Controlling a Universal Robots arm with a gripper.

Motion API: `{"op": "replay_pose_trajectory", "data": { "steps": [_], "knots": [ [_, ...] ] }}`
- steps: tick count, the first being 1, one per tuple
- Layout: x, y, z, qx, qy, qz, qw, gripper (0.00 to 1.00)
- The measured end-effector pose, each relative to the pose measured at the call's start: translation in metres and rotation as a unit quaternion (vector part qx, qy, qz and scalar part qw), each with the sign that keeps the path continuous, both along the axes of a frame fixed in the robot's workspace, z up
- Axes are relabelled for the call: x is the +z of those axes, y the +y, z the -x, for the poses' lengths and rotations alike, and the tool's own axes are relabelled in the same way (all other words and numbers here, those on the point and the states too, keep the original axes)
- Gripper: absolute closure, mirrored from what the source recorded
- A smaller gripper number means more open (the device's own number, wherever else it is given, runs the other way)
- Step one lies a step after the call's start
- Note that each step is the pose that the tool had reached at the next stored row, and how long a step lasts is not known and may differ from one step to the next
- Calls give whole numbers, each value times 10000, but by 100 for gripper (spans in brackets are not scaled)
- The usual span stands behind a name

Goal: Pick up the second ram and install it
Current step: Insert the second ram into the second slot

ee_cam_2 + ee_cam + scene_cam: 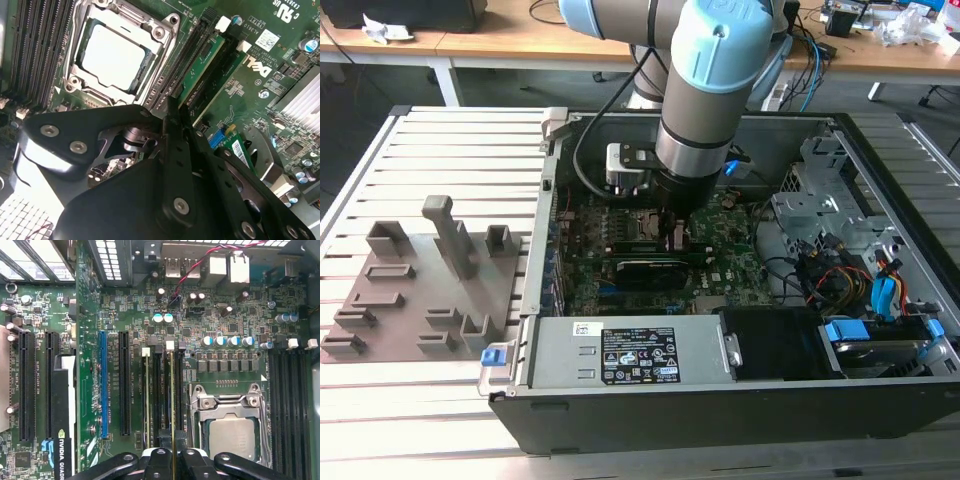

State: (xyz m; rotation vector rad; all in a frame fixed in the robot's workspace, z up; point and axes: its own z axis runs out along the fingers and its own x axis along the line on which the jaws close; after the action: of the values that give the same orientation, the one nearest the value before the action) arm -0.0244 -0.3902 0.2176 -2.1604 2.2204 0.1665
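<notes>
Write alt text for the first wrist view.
The black gripper holds a thin green memory stick edge-on, standing in a slot beside the silver processor socket on the wide green motherboard. A blue expansion slot lies nearby.

The second ram is a long, thin green stick seen edge-on in the first wrist view, standing upright in a black memory slot just beside the processor socket. Another green stick stands seated in a nearby slot, parallel to it.
</notes>
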Motion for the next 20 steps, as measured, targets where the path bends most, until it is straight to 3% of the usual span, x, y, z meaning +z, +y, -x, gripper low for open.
{"op": "replay_pose_trajectory", "data": {
  "steps": [5, 6, 7, 9, 12, 14, 15, 17, 20],
  "knots": [
    [-3, 1, 0, 0, -1, -2, 10000, 85],
    [-1, 1, 0, 0, 0, 0, 10000, 79],
    [1, 0, 0, 0, 0, 1, 10000, 79],
    [39, 0, 0, 0, 0, 2, 10000, 79],
    [179, 6, 0, 0, 0, 4, 10000, 79],
    [208, 9, 0, 0, -1, 3, 10000, 79],
    [223, 74, 1, 1, -1, 29, 10000, 80],
    [245, 139, 1, 1, -1, 38, 10000, 89],
    [259, 143, 1, 1, -3, 38, 10000, 89]
  ]
}}
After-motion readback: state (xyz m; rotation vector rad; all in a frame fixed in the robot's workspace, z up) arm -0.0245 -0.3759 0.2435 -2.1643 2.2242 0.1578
